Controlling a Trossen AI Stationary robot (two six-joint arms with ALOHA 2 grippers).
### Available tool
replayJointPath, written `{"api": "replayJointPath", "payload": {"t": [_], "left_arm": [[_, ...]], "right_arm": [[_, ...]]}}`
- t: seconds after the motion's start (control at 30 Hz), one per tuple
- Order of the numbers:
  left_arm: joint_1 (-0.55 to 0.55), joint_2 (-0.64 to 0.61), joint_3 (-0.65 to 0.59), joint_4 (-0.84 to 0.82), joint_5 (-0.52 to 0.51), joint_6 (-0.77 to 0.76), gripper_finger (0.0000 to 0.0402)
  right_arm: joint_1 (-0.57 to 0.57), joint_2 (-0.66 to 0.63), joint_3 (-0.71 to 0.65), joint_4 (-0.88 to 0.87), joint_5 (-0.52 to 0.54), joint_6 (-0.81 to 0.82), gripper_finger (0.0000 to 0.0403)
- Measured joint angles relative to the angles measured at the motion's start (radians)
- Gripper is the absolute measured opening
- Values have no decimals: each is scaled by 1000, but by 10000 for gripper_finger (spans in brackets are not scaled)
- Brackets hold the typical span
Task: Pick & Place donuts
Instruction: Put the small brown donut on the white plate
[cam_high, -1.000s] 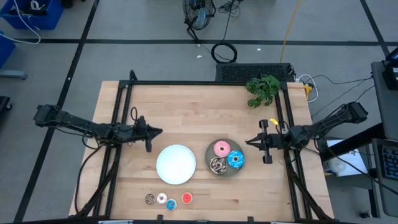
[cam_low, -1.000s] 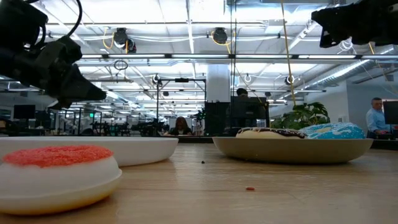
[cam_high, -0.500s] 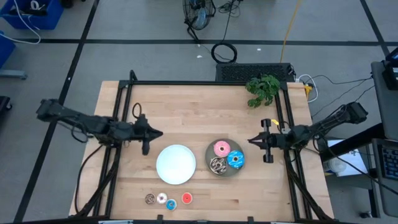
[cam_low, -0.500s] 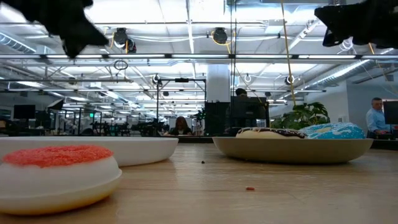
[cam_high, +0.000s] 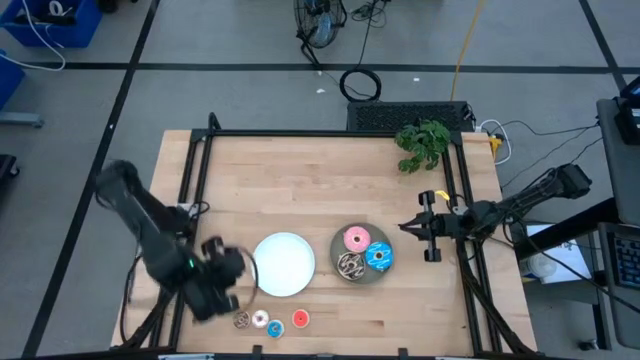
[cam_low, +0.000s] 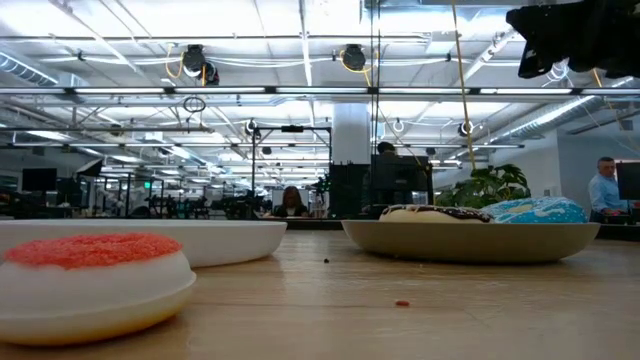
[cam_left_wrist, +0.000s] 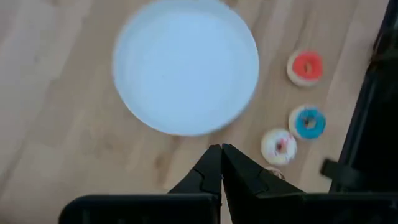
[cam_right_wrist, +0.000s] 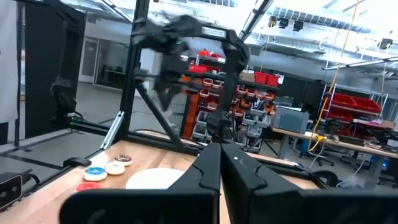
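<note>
1. Nearest the table's front edge, at about 6 o'clock from the white plate (cam_high: 283, 263), four mini donuts lie in a short row on the bare wood: a brown mini donut (cam_high: 241, 320), a white mini donut (cam_high: 259, 319) with a pinkish centre, a blue mini donut (cam_high: 275, 329) on a pale base, and a red mini donut (cam_high: 300, 319), also on a pale base. They sit just beside one another, the red one slightly apart.
2. The left gripper (cam_high: 236, 283) hangs above the table at roughly 8 o'clock from the white plate, just above the brown mini donut's end of the row. Its fingers (cam_left_wrist: 211, 167) are pressed together with nothing between them.
3. The white plate sits mid-table and carries nothing.
4. At 3 o'clock from it, just beside, the grey plate (cam_high: 343, 243) holds the three larger rings: a pink donut (cam_high: 356, 239), a blue donut (cam_high: 379, 256) with pale flecks, and a chocolate donut (cam_high: 350, 265) with pale stripes, all packed close together.
5. The right gripper (cam_high: 407, 228) waits at 3 o'clock of the grey plate, raised, its fingers (cam_right_wrist: 209, 163) closed on nothing.
6. A leafy green plant (cam_high: 423, 143) sits at the table's far right corner.
</note>
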Motion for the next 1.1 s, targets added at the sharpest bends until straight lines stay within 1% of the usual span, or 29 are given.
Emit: {"api": "replayJointPath", "payload": {"t": [0.1, 0.2, 0.37, 0.43, 0.5, 0.57, 0.63, 0.73, 0.8, 0.93, 1.03, 1.1], "left_arm": [[-48, 121, 57, -13, 42, -41, 16], [-69, 210, 77, -12, 84, -76, 17], [-71, 283, 67, -37, 114, -90, 26], [-71, 300, 57, -34, 132, -90, 40], [-70, 307, 52, -24, 133, -71, 63], [-66, 316, 51, -14, 136, -40, 92], [-61, 329, 50, 3, 152, -41, 124], [-59, 337, 49, 69, 192, -33, 165], [-62, 350, 49, 117, 201, -5, 183], [-76, 378, 49, 126, 185, -11, 197], [-90, 408, 49, 125, 194, -6, 196], [-95, 423, 49, 122, 215, 28, 192]], "right_arm": [[0, 1, 0, -2, -7, 0, 0], [0, 2, 0, -3, -47, -1, 0], [0, 2, -1, 15, -77, -2, 0], [0, 2, -1, 14, -78, 0, 0], [0, 2, -1, 3, -78, 0, 0], [0, 2, -1, 0, -79, -4, 0], [0, 2, -1, 3, -79, -5, 0], [0, 2, -2, 5, -79, -4, 0], [0, 2, -2, 6, -79, -3, 0], [0, 1, -2, 9, -79, -15, 0], [0, 2, -2, 10, -79, -28, 0], [0, 2, -2, 12, -79, -29, 0]]}}
